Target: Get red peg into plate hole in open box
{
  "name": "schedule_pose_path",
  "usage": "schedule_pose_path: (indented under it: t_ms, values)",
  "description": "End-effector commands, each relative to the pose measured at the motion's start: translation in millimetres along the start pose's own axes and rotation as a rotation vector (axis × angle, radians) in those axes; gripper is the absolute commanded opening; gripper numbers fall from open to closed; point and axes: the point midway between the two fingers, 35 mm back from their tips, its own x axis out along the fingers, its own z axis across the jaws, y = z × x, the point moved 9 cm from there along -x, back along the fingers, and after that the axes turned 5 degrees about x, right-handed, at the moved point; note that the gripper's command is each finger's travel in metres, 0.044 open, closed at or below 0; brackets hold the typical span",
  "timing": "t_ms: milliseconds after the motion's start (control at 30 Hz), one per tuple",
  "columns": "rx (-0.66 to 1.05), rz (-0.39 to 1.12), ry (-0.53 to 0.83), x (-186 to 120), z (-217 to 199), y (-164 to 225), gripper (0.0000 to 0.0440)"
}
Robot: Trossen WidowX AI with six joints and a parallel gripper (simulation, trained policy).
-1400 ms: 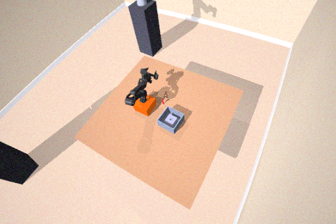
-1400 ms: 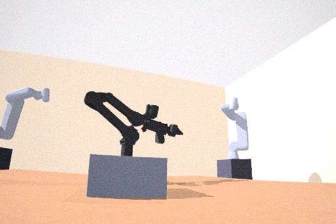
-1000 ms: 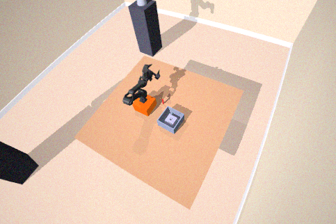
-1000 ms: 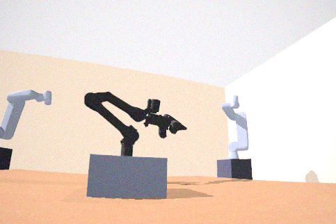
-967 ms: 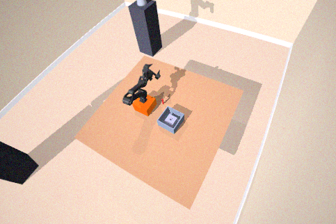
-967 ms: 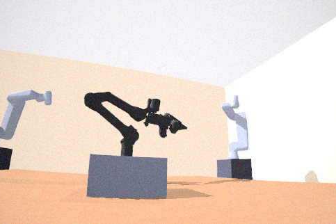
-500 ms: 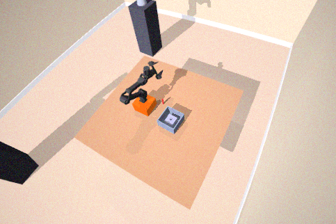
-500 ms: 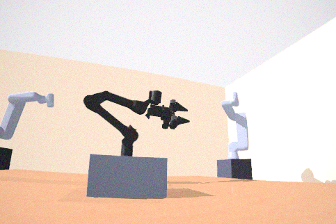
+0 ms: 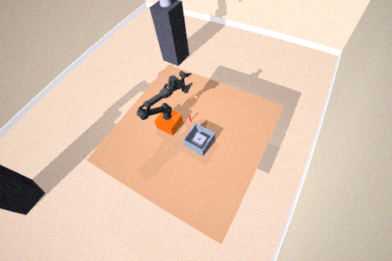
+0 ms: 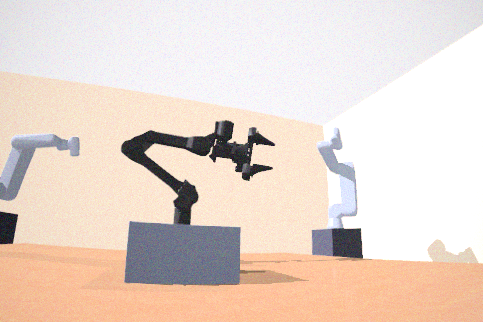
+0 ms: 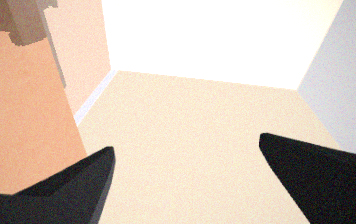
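The end effector (image 9: 191, 81) (image 10: 274, 156) (image 11: 188, 146) is black with tapering, pointed fingers.

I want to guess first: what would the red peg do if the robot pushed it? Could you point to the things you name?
The red peg (image 9: 190, 118) looks thin and straight, so it's probably stiff. Being so slim, it might tip or roll when nudged.
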Motion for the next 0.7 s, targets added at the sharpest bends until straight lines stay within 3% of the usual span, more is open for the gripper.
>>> schedule_pose_path:
  t_ms: [0,667]
  values:
    - [0.108,0.045,-0.011,-1,-5,8,0.044]
    - [0.757,0.298,-0.073,-9,-9,46,0.044]
